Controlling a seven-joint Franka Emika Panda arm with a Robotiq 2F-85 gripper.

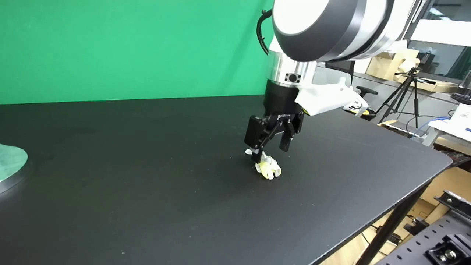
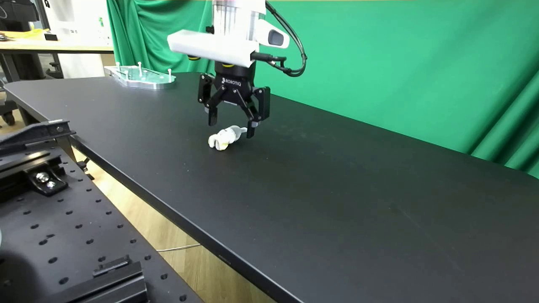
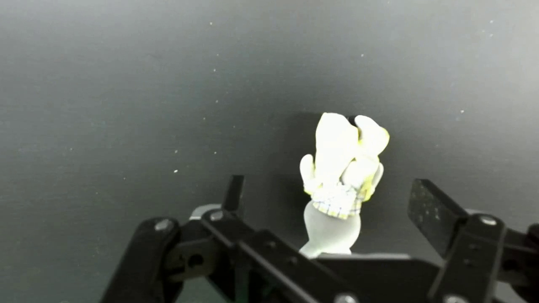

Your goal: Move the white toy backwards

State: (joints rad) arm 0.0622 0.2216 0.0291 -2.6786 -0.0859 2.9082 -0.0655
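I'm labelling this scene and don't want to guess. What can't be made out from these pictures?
White toy, wrist view: lower end hidden behind the hand; bright upper part washed out, fine detail lost.
White toy, in an exterior view: partly covered by a finger of the hand.
Pale green disc, in an exterior view: cut off by the left edge.
Arm, in both exterior views: cut off by the top edge.

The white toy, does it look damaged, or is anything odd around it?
No damage shows, though glare washes out part of the white toy, and the pincer hides one end in the wrist view. Slightly odd: pale specks dot the table around it, perhaps dust.
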